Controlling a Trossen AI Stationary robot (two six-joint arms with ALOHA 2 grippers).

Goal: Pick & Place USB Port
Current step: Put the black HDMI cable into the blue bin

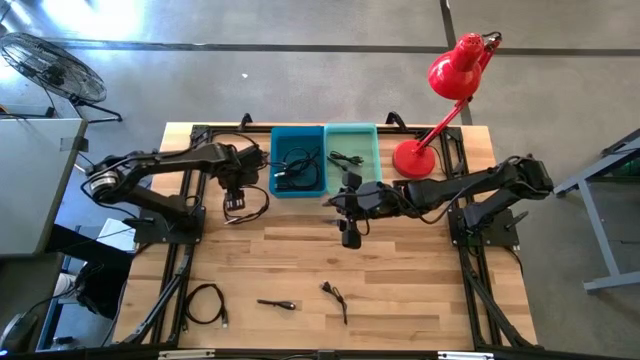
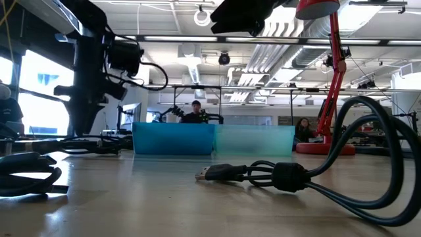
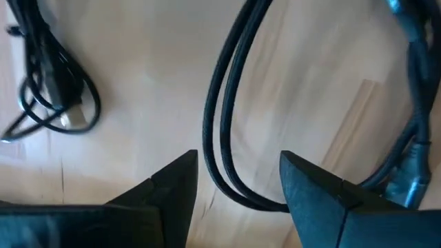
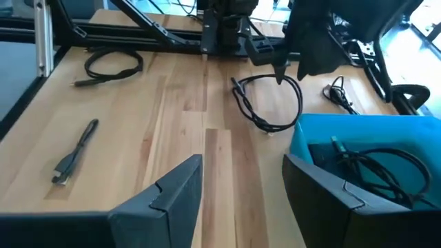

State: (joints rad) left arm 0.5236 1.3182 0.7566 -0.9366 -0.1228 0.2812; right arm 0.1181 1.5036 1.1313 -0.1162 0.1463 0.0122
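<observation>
Currently, the left hand hangs above a looped black cable lying on the worktop, just beside the blue bin. The left wrist view shows its fingers spread apart with the cable loop passing between them on the wood below; nothing is gripped.

The right hand reaches out over the centre of the worktop, in front of the two bins. The right wrist view shows its fingers parted and empty, with bare wood between them.

The blue bin stands against the teal bin at the rear of the worktop. Black cables lie coiled in the blue bin, and a smaller black cable lies in the teal bin.

Three further cables lie along the front of the worktop, well apart from both hands:
- a coiled cable toward the left arm's side;
- a short straight USB cable near the middle;
- a short bent cable just right of it.

A red desk lamp stands on the rear corner on the right arm's side. A floor fan stands off the worktop beyond the left arm.
</observation>
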